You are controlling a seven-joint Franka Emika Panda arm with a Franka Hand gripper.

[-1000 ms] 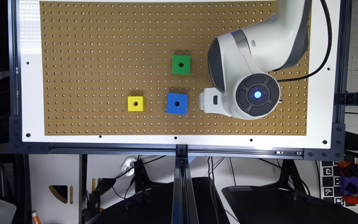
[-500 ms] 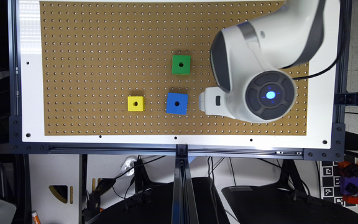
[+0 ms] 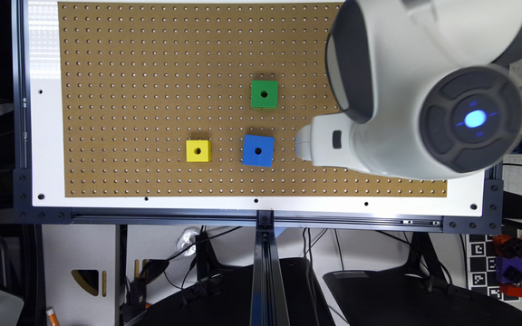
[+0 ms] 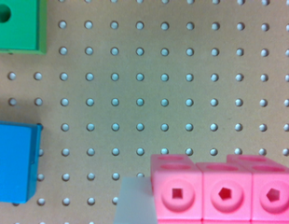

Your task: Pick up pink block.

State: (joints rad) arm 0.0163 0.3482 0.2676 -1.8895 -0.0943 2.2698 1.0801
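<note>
Tool (image 3: 304,144): my grip is closed on the pink block | pink block (image 4: 223,189) close beneath my wrist | blue cube (image 3: 258,151) nearby

Green cube (image 3: 264,94), blue cube (image 3: 258,151), yellow cube (image 3: 198,151) on pegboard (image 3: 129,68).

- A brown pegboard (image 3: 152,68) lies on a white table (image 3: 45,136) with a dark metal frame.
- Green cube (image 3: 264,94), blue cube (image 3: 258,151) and yellow cube (image 3: 198,151) sit on the pegboard, each with one centre hole.
- The blue cube is slightly turned, just below the green one; the yellow lies beside it toward the exterior view's left.
- The white arm (image 3: 401,90) looms large at the exterior view's right, a blue light on its round cap.
- The gripper (image 3: 315,145) shows as a white part near the blue cube, apart from it.
- Cables (image 3: 206,271) hang under the table.
</note>
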